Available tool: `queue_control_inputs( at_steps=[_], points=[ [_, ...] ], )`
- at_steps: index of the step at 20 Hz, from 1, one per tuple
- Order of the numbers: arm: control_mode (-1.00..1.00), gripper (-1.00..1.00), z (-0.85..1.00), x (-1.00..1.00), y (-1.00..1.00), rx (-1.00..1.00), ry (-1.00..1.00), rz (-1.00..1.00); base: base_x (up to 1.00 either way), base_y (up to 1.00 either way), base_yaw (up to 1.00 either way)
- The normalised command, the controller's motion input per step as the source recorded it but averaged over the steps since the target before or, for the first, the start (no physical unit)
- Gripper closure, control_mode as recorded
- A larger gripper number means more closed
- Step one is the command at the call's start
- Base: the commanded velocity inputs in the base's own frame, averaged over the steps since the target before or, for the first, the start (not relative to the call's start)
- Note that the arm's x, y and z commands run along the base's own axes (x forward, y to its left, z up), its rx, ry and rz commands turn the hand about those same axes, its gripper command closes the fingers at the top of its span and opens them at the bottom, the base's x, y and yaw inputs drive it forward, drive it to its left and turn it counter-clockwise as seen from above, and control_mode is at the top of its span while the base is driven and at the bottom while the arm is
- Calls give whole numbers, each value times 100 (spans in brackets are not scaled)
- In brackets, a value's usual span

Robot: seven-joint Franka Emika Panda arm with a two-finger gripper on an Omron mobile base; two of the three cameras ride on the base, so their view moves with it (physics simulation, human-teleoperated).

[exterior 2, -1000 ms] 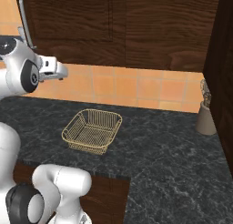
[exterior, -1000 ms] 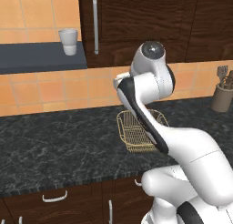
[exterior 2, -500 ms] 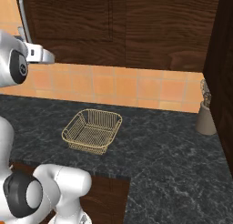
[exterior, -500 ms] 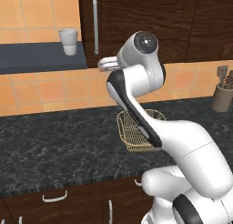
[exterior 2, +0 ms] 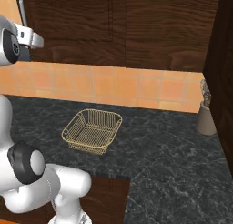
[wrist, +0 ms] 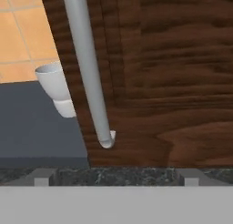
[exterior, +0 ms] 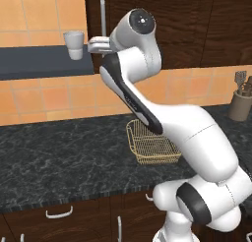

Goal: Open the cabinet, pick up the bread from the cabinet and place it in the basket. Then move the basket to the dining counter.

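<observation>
Since a second ago the arm has swung left and up, carrying the gripper point(exterior: 93, 44) to the lower end of the handle point(exterior: 103, 14). From the left base camera the hand sits just beside the handle's foot, close to a cup point(exterior: 74, 44) on a dark shelf point(exterior: 44, 64); whether it touches the bar cannot be told there. From the hand camera the handle point(wrist: 86, 68) runs down the middle and ends just above the two finger tips point(wrist: 42, 178), which stand wide apart at either side with nothing between them: the jaws are apart and empty. The cup point(wrist: 54, 84) is half hidden behind the door edge.

The cabinet point(exterior: 162, 24) is shut, so the bread is hidden. From the right base camera the handle's lower part is hidden by the hand, and the hand point(exterior 2: 28, 37) is partly out at the left.

The basket point(exterior 2: 93, 130) sits empty on the black tabletop point(exterior 2: 164, 155). From the left the basket point(exterior: 150, 145) is partly covered by the arm. A utensil holder point(exterior 2: 206, 118) at the far right is too blurred to make out its contents.
</observation>
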Motion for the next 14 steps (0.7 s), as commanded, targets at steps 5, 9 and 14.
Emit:
queue_control_inputs(
  at_steps=[5, 9, 14],
  points=[
    [-100, -100, 8, 41, 6, 0, 0, 4, 0, 0, 0],
    [-100, -100, 0, 66, 14, 0, 0, 0, 0, 0, 0],
    [-100, -100, -10, 69, 2, 0, 0, 0, 0, 0, 0]
  ],
)
